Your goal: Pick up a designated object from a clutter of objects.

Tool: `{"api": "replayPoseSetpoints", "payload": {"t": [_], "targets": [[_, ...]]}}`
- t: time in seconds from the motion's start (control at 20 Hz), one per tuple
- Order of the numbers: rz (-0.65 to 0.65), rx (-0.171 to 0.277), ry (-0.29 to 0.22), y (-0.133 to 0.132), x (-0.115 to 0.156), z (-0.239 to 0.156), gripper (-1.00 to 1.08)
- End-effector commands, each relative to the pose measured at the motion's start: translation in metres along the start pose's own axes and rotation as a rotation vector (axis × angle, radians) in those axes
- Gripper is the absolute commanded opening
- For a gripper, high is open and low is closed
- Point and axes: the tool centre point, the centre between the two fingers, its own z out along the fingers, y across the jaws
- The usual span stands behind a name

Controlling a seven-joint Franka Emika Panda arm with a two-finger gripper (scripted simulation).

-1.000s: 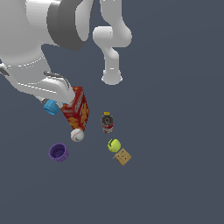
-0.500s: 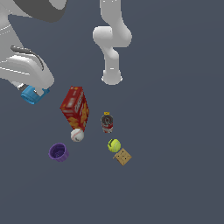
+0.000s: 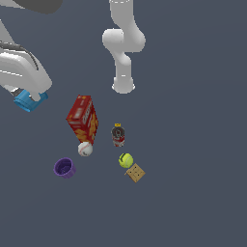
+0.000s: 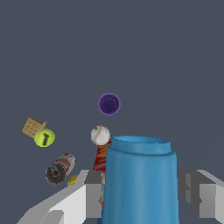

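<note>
The blue cup (image 4: 141, 181) sits between the jaws of the gripper (image 3: 30, 98), which pinch it from both sides, one grey finger (image 4: 93, 192) against each wall. It hangs at the exterior view's left, well apart from the red box (image 3: 83, 118), baseball (image 3: 85, 149), purple cup (image 3: 64, 168), can (image 3: 118, 135), tennis ball (image 3: 126, 160) and tan square (image 3: 135, 172) on the surface (image 3: 193, 144).

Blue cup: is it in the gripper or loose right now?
In the gripper. In the wrist view the blue cup sits clamped between both fingers; in the exterior view it hangs at the gripper, away from the red box.
</note>
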Motion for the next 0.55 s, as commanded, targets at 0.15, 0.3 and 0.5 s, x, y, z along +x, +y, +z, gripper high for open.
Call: {"api": "replayPoseSetpoints", "payload": {"t": [0.15, 0.3, 0.5], "targets": [[0.0, 0.0, 0.0, -0.006, 0.002, -0.004, -1.0], [0.0, 0.0, 0.0, -0.016, 0.004, -0.01, -1.0], [0.0, 0.0, 0.0, -0.021, 0.005, -0.013, -1.0]]}}
